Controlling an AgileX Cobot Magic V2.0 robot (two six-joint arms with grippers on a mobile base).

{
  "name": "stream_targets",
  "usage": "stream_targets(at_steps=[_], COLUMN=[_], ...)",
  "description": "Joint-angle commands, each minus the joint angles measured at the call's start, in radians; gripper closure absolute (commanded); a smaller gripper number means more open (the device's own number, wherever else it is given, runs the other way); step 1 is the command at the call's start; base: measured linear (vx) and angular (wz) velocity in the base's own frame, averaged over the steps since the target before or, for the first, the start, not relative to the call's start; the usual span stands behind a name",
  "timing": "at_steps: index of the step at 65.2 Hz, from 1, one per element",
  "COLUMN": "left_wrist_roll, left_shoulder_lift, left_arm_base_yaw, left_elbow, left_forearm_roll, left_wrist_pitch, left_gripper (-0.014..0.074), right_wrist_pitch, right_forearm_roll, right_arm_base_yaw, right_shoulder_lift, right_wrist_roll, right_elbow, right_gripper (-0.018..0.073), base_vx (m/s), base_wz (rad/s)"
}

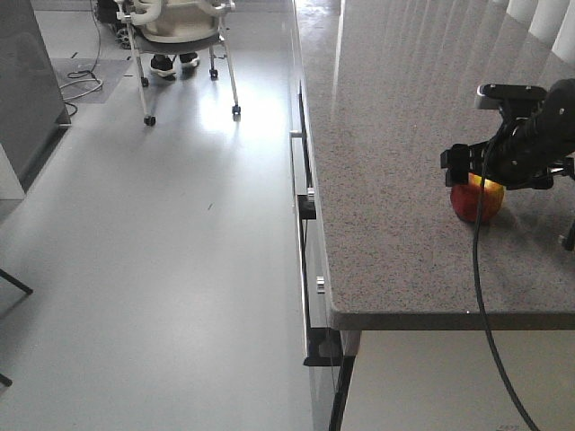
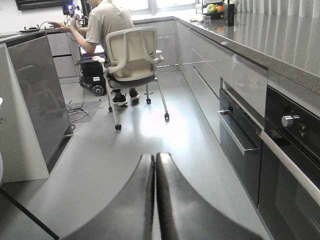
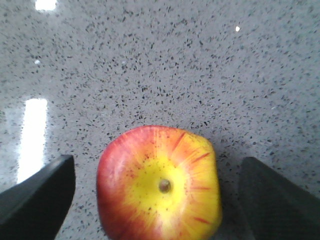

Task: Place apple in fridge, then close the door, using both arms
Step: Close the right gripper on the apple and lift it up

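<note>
Apple [image 3: 159,185] rests on the speckled grey counter [image 3: 150,65], at 6 o'clock in the right wrist view (red skin, yellow around the stem dip, which faces the camera). Right gripper [image 3: 157,167] hangs over it with jaws apart, one finger [image 3: 37,192] at 8 o'clock of the fruit and the other at 4 o'clock, neither touching it. In the front view the apple lies at 3 o'clock. Left gripper [image 2: 155,200] points across the floor, jaws pressed together on nothing; a person [image 2: 102,22] sits on a white chair [image 2: 132,55] at 11 o'clock.
</note>
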State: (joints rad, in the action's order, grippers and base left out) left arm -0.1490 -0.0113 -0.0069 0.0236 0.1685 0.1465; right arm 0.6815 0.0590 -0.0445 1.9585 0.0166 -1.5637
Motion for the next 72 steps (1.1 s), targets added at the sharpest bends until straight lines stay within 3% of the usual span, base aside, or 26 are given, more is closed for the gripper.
stream_targets(at_steps=[1,22,29,54,72], left_wrist_roll=[-0.004,-0.004,-0.004,-0.004,-0.004], left_shoulder_lift=[-0.013,-0.013,-0.013,-0.013,-0.013], left_arm_base_yaw=[0.0,0.0,0.0,0.0,0.0], left_elbow=[-0.017,-0.017,-0.017,-0.017,-0.017], left_forearm_roll=[-0.009,-0.009,-0.009,-0.009,-0.009], left_wrist_pitch=[-0.077,-0.077,-0.077,-0.077,-0.077], left_gripper=[0.0602,0.0602,0.0602,0.0602,0.0602], right_wrist_pitch=[-0.06,-0.06,-0.06,-0.06,-0.011], right_forearm_roll=[-0.006,-0.006,-0.005,0.0,0.09], right_arm_base_yaw=[-0.004,-0.004,-0.004,-0.004,-0.004], right_shoulder_lift=[-0.038,-0.008,-0.008,-0.037,-0.255], right_wrist_roll=[0.005,0.004,0.004,0.007,0.036], right_elbow=[-0.034,-0.034,-0.034,-0.034,-0.075], right_gripper=[-0.0062,-0.0024,0.0033,0.0361,0.0426], base_vx=[0.0,0.0,0.0,0.0,0.0], base_wz=[0.0,0.0,0.0,0.0,0.0])
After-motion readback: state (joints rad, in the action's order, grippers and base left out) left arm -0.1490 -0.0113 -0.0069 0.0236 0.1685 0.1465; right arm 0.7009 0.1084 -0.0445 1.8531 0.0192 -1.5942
